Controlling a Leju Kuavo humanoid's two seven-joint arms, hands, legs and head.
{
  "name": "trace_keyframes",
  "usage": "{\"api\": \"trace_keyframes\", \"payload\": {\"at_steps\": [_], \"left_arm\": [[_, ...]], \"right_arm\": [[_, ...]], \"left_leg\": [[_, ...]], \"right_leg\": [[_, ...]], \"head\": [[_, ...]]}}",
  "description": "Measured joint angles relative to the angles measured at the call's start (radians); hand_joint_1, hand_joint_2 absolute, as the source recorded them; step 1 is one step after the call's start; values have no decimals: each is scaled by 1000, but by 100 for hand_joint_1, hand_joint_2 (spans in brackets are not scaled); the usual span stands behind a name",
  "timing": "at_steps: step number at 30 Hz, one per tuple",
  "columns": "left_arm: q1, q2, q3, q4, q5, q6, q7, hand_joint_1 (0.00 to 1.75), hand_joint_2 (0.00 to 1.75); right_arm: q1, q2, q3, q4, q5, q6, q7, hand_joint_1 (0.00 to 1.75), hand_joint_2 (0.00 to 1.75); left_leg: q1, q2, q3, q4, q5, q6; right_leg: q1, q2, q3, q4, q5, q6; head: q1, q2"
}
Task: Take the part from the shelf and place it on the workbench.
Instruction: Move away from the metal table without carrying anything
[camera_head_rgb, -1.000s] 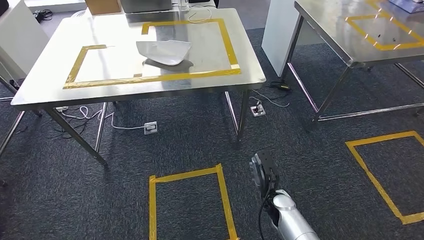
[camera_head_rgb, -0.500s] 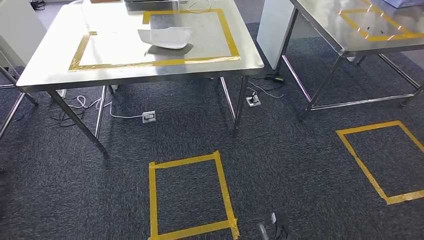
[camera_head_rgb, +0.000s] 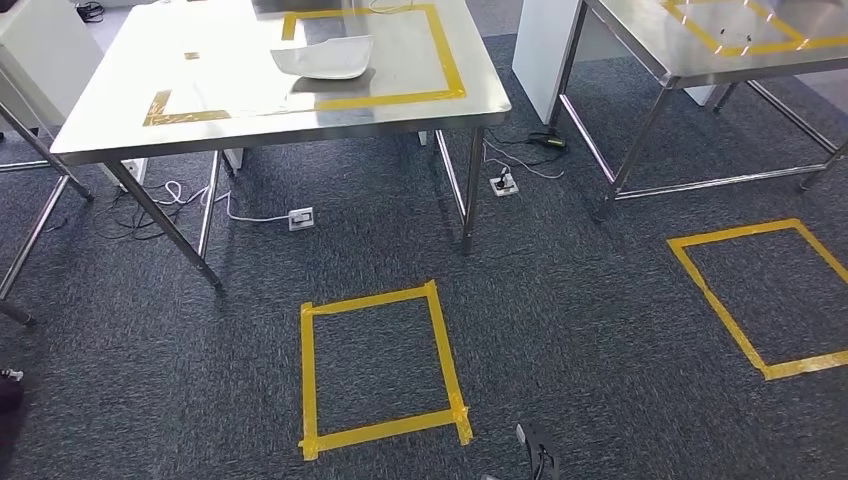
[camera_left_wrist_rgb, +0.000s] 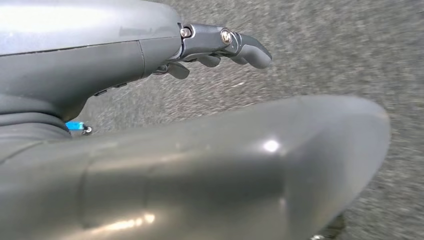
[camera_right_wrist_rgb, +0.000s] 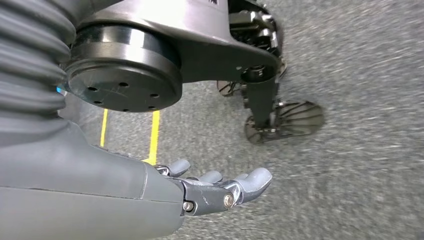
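part (camera_head_rgb: 322, 58): on surface (camera_head_rgb: 200, 120), long axis sideways | left hand (camera_left_wrist_rgb: 220, 45), right hand (camera_right_wrist_rgb: 220, 187): hanging, fingers apart, empty, well away

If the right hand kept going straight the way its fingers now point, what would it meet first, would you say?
Probably nothing close: the right hand hangs empty, its fingers stretched out above grey carpet. The way ahead looks free, though depth is unclear; the carpet would likely come first.

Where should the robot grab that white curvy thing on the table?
Probably by the raised front rim of the white part, coming from the table's near edge. It lies like a shallow dish, so an upturned edge gives the fingers something to pinch. Both hands hang open now.
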Motion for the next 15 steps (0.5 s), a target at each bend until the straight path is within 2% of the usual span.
{"api": "trace_keyframes", "payload": {"at_steps": [1, 2, 3, 5, 6, 7, 8, 10, 11, 12, 13, 14, 15], "left_arm": [[1, -2, 0, 0, 3, 6, -2, 0, 0], [2, -5, 0, 0, 6, 10, -5, 0, 0], [4, -8, 0, 0, 7, 15, -8, 0, 0], [12, -11, 0, 0, 7, 24, -6, 0, 0], [16, -12, 0, 1, 5, 29, -1, 0, 0], [19, -12, 0, 1, 4, 34, 4, 0, 0], [21, -13, 0, 2, 2, 37, 8, 0, 0], [24, -13, 0, 2, -1, 40, 11, 0, 0], [25, -13, 0, 2, -3, 39, 11, 0, 0], [27, -13, 0, 2, -5, 39, 10, 0, 0], [28, -13, 0, 3, -6, 38, 10, 0, 0], [28, -13, 0, 3, -6, 37, 9, 0, 0], [28, -15, 0, 3, -5, 37, 7, 0, 0]], "right_arm": [[-2, -1, 2, 0, 0, -2, 6, 0, 175], [-3, -2, 4, 1, 0, -4, 11, 0, 175], [-4, -2, 6, 2, -1, -6, 14, 0, 175], [-3, -3, 9, 4, -4, -2, 10, 0, 175], [-2, -3, 9, 6, -5, 2, 9, 0, 175], [0, -3, 10, 8, -6, 4, 9, 0, 175], [2, -3, 10, 10, -6, 4, 10, 0, 175], [5, -3, 13, 12, -8, 4, 12, 0, 175], [6, -2, 14, 13, -10, 5, 11, 0, 175], [7, -2, 15, 13, -12, 7, 10, 0, 175], [9, -2, 15, 14, -13, 8, 10, 0, 175], [11, -2, 16, 14, -13, 9, 12, 0, 175], [11, -2, 16, 14, -10, 8, 19, 0, 175]], "left_leg": [[-1, -2, 52, -72, -5, 1], [-3, -4, 86, -127, -18, 6], [-6, -6, 102, -161, -33, 13], [-9, -5, 95, -172, -27, 35], [-8, -2, 89, -173, -18, 45], [-7, 1, 81, -175, -8, 55], [-6, 3, 73, -177, 3, 63], [-9, 4, 48, -175, 26, 70], [-11, 5, 33, -173, 37, 71], [-14, 5, 17, -171, 48, 71], [-16, 6, 2, -168, 57, 71], [-19, 6, -11, -165, 66, 71], [-20, 6, -21, -163, 73, 71]], "right_leg": [[-1, 0, -15, 7, 9, 7], [-1, -1, -23, 10, 18, 13], [-1, -1, -27, 11, 27, 19], [-2, 1, -30, 6, 45, 30], [-3, 3, -34, 10, 39, 35], [-4, 5, -42, 29, 15, 41], [-5, 6, -54, 66, -28, 45], [-5, 7, -84, 191, -131, 50], [-4, 7, -93, 250, -160, 50], [-3, 7, -88, 285, -167, 48], [-2, 7, -66, 284, -153, 44], [1, 7, -26, 247, -129, 36], [6, 8, 29, 180, -112, 25]], "head": [[1, 0], [3, 0], [6, 0], [13, 0], [15, 0], [18, 0], [20, 0], [28, 0], [31, 0], [34, 0], [35, 0], [35, 0], [35, 0]]}}
